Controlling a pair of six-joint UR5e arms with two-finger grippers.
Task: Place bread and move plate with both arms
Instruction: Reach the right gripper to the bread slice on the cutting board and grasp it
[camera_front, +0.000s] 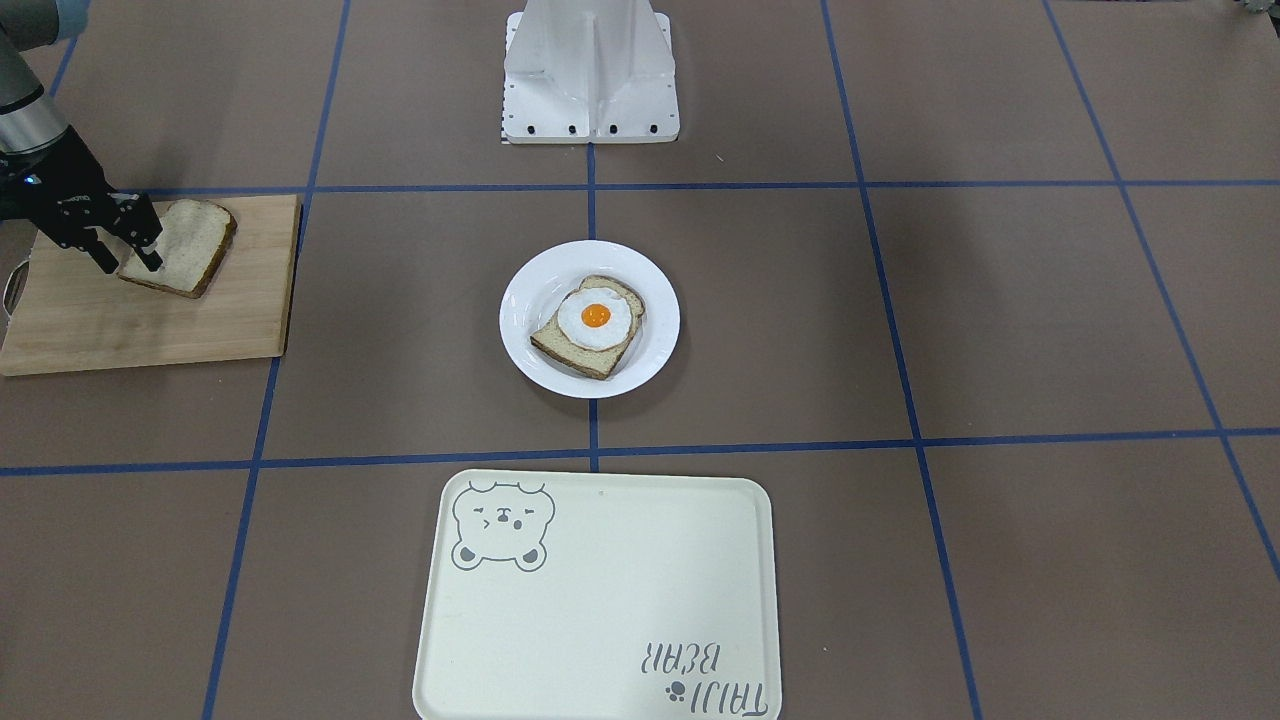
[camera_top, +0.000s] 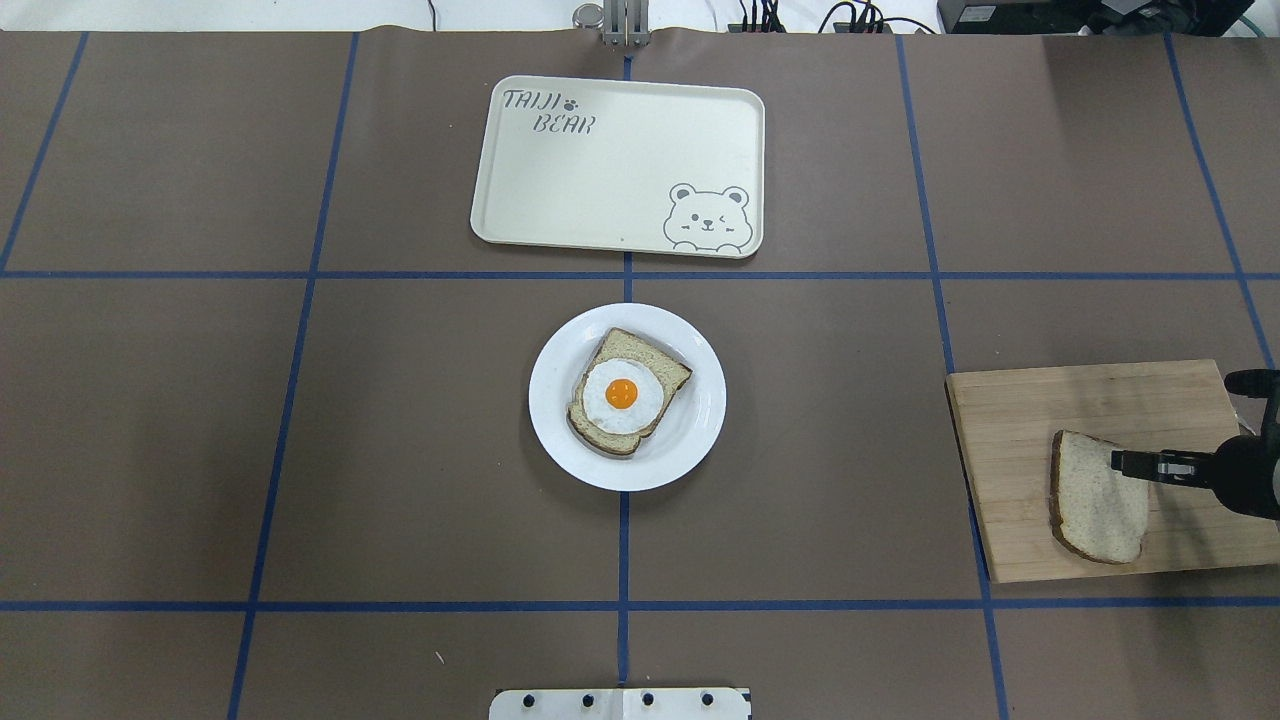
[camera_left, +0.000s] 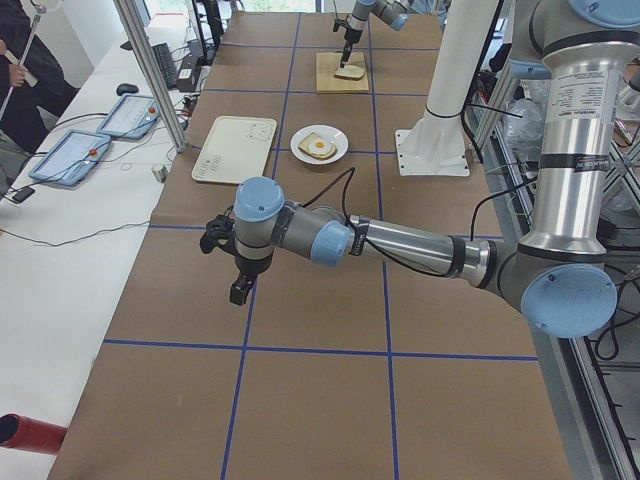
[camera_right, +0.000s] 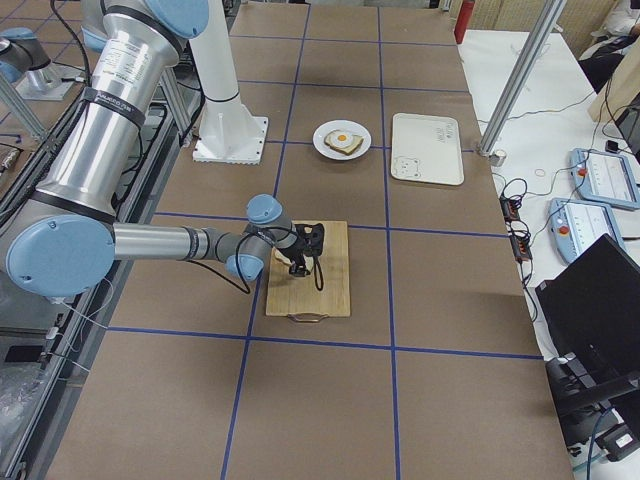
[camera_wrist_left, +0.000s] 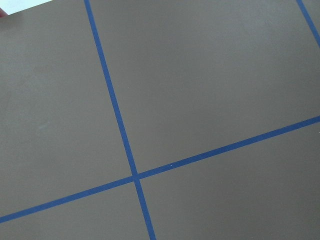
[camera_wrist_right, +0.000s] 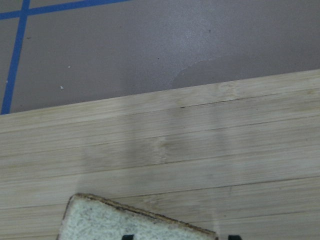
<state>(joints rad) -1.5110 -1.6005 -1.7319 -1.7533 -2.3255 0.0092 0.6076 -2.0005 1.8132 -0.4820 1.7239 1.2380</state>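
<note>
R claw (camera_front: 128, 263) wide at bread (camera_front: 187, 240), per wrist-cam

Silver-grey tubular arms (camera_left: 410, 243) carry light-blue joint caps (camera_left: 259, 199); the base (camera_front: 590, 80) is white.

open table (camera_top: 830, 420) between board (camera_top: 1100, 400) and plate (camera_top: 703, 432), tray (camera_top: 600, 180) beyond

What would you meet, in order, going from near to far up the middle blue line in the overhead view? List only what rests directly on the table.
white base → plate → bear-print tray
</note>
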